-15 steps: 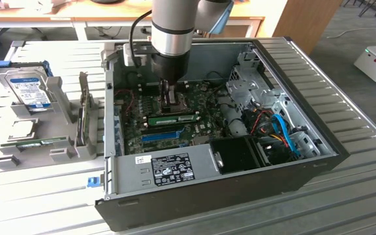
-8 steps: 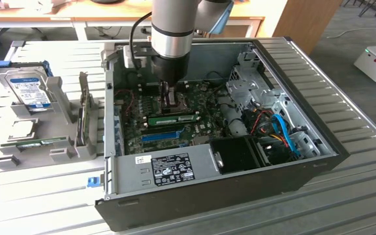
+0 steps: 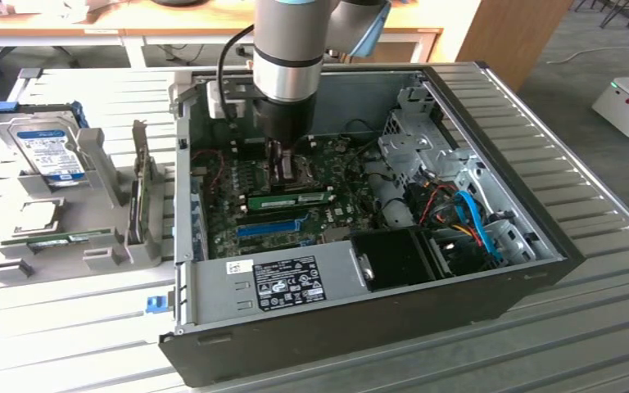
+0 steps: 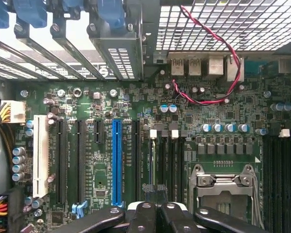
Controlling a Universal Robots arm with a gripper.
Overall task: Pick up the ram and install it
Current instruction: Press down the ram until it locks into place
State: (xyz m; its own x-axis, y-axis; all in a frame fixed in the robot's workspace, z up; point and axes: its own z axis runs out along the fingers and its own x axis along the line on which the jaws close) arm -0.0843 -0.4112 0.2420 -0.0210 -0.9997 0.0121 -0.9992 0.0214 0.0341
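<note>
The ram (image 3: 289, 199), a green stick with a white label, stands on edge across the motherboard (image 3: 337, 176) inside the open computer case. It sits between the blue slot strip (image 3: 271, 227) and the processor socket. My gripper (image 3: 282, 170) reaches straight down into the case just behind the ram, fingers shut. I cannot tell whether they touch it. In the wrist view the black fingers (image 4: 145, 213) are pressed together, the gripper (image 4: 153, 190) hanging over the narrow memory slots (image 4: 165, 155) between the blue slot strip (image 4: 116, 160) and the processor socket (image 4: 218, 194).
The case walls (image 3: 511, 205) enclose the work area, with a drive cage and blue cables (image 3: 473, 221) at the exterior view's right. A grey fixture (image 3: 85, 213) beside the case holds a silver hard drive (image 3: 47, 151) and another small green board (image 3: 69, 239). Red wires (image 4: 218, 63) loop near the rear ports.
</note>
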